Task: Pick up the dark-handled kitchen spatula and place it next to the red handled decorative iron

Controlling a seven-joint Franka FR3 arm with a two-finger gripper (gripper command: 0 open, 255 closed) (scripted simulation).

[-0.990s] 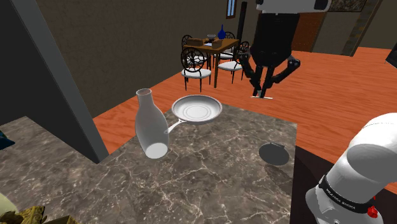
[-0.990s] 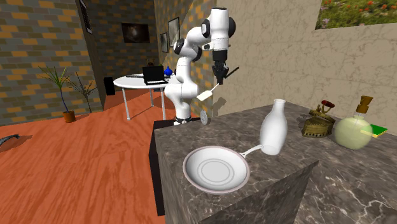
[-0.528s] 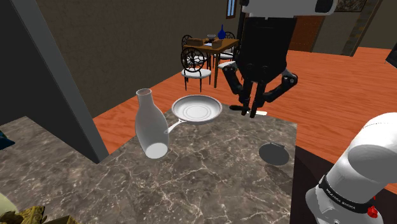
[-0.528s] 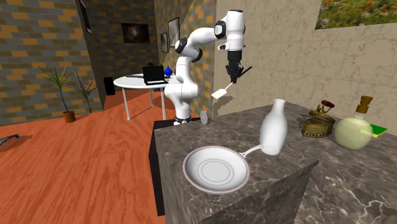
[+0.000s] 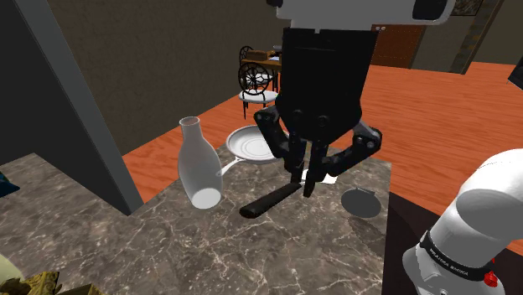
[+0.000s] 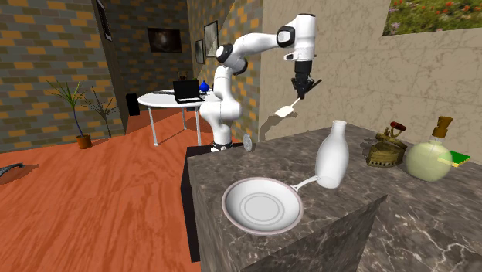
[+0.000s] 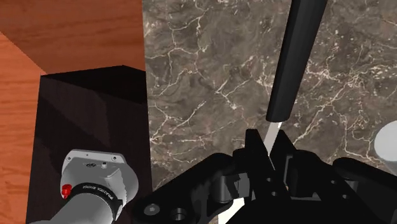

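Jaws tight around spatula (image 7: 294, 57) neck, wrist view; red-handled iron (image 6: 386, 148) past white bottle (image 6: 332, 158), second exterior view.

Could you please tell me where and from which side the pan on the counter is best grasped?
Probably by its thin handle, from above, closing across it: the pan lies flat and its bowl looks too wide. Stay nearer the bowl, since the white bottle crowds the handle's end.
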